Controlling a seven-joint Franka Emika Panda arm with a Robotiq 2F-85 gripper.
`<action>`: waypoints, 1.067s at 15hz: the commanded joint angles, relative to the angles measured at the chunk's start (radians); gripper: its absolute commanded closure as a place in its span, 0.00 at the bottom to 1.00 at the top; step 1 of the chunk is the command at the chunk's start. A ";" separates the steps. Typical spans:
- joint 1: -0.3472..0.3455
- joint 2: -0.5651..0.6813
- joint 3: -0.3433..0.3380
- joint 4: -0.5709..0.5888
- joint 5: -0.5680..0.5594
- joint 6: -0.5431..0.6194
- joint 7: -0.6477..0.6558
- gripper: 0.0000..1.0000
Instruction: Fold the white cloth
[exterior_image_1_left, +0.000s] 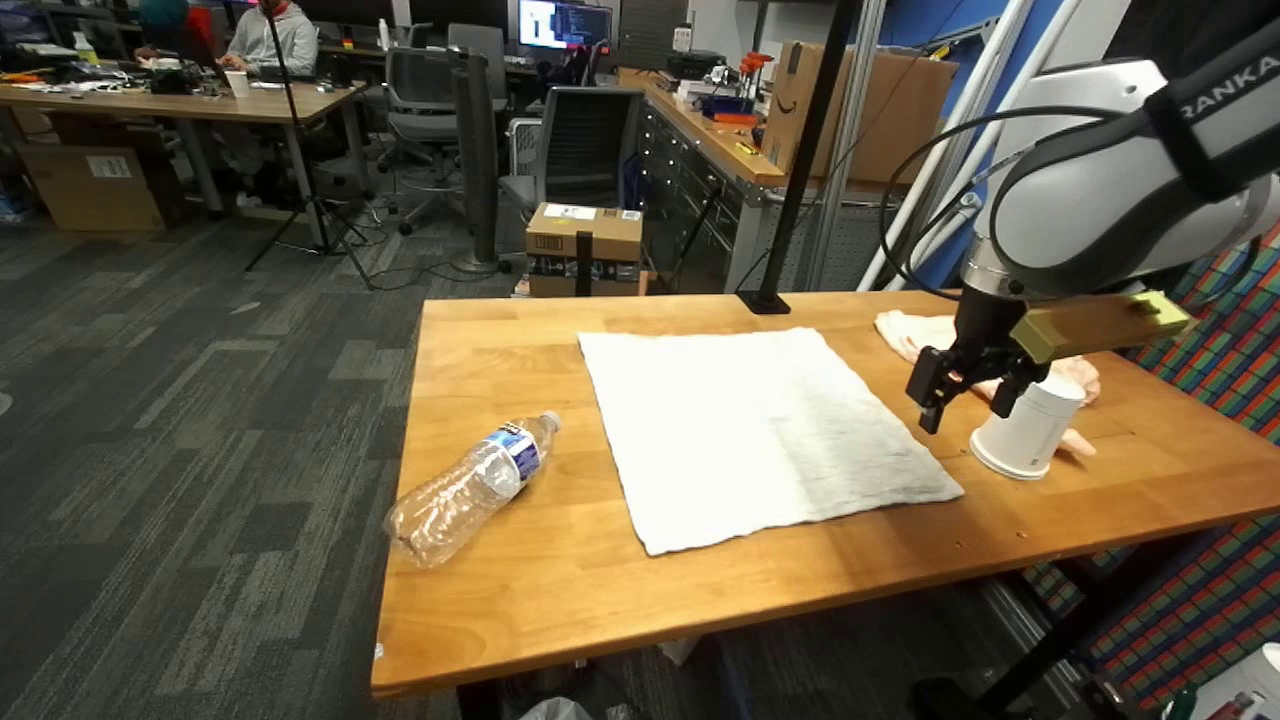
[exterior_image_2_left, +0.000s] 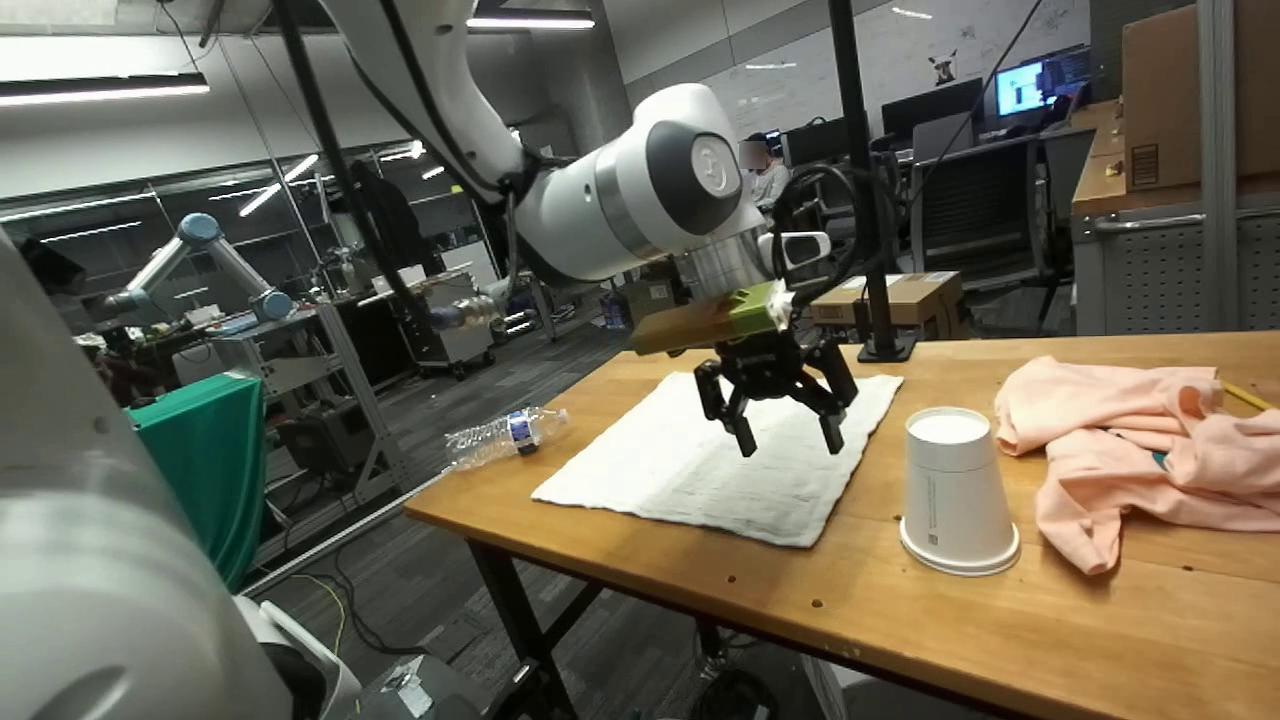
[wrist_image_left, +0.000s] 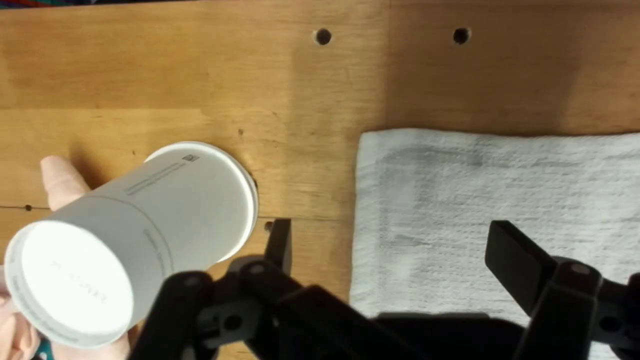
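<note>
White cloth spread flat on the table, bare wood around it
The bottle lies on its side at the table's edge; a gap parts cloth and upside-down cup. The arm reaches over the table, its gripper pointing down above it, fingers apart; in the wrist view the cloth's edge runs between them.

Site is presenting as robotics lab, part office. In exterior view, Franka arm is occupying upper right; office chair and black drawer bench are standing at upper center; person in grey is sitting at cluttered desk, upper left; monitor is glowing at top center; carpet tiles are filling lower left. In exterior view, blue-capped robot arm is standing at left of frame.
</note>
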 joint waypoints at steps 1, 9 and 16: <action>-0.012 0.126 -0.041 0.094 0.053 0.039 -0.049 0.00; -0.036 0.249 -0.038 0.163 0.298 0.016 -0.183 0.00; -0.024 0.275 -0.033 0.132 0.351 -0.026 -0.152 0.00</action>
